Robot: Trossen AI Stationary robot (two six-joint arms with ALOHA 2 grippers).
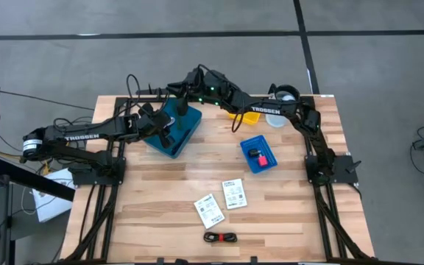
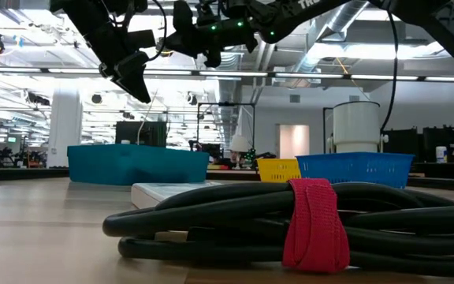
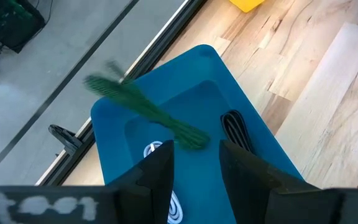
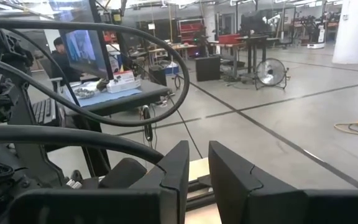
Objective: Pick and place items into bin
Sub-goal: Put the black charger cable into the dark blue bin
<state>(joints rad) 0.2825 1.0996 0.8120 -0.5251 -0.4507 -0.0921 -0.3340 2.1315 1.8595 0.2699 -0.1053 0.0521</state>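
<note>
The left gripper (image 3: 194, 163) hangs over the teal bin (image 3: 241, 124), which stands at the far left part of the wooden surface (image 1: 160, 199). Its fingers (image 3: 157, 171) are a little apart and hold nothing between them. Just ahead of the fingertips a green strip (image 3: 148, 111) is seen above the inside of the bin, blurred, and it touches neither finger. Inside the bin, beside the right finger, lies a black cord (image 3: 234, 129), and under the left finger a white coiled cord (image 3: 166, 199) rests on the bin floor. The right gripper (image 4: 194, 168) is raised over the far edge of the surface, close to the teal bin, and its fingers stand nearly closed with only a narrow gap, empty. Well apart from both pairs of fingers, toward the near side of the surface, two white printed cards (image 1: 221, 202) lie side by side, and nearer still a bundled black cord (image 2: 235, 225) with a red-pink strap (image 2: 315, 225) around it lies flat. To the right of the teal bin a small blue tray (image 1: 259, 154) holds a small red-pink piece (image 1: 262, 157) next to a dark object. A yellow bin (image 1: 244, 115) sits at the far edge under the right arm.
</note>
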